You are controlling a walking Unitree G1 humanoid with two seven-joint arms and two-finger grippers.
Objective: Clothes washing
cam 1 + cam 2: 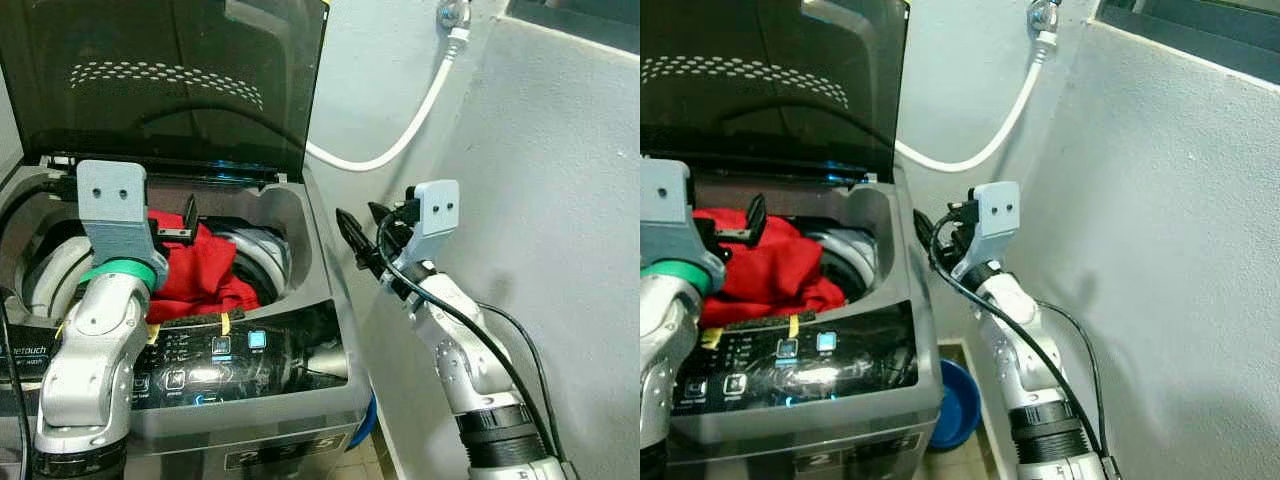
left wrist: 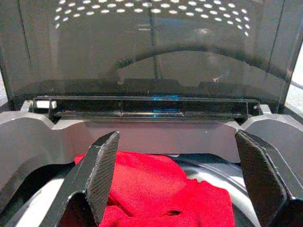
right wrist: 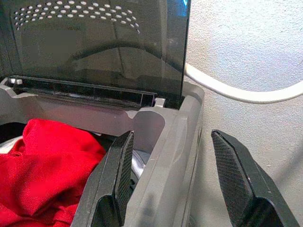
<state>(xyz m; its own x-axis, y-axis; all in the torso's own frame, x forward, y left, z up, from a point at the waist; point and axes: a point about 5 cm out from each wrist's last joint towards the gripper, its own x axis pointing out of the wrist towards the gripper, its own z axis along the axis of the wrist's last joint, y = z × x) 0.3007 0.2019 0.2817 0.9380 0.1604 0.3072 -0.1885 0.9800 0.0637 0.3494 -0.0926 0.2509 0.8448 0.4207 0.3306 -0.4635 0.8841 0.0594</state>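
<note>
- Left claw: fingers spread wide and holding nothing, hovering over the open tub just above the red garment; its silver arm rises in the near left foreground.
- Right claw: fingers spread, empty, held outside the washing machine just beside its right wall, between the machine and the room's grey wall.
- Control panel: glossy black strip along the machine's near edge, several buttons lit pale blue.
- Blue basin: on the floor low down at the machine's right front corner, partly hidden.
- Red garment: bunched in the tub of the washing machine, piled high, its near fold lying up against the tub's front rim.
- Lid: dark tinted, standing upright at the back, hinged behind the tub.
- White hose: curving from a wall tap down behind the machine.
- Risk, judged: the garment looks heaped rather than settled, so closing the lid could trap the raised fold; the right claw, so close to the machine's side, could knock the casing or catch the hose if swung inward.
</note>
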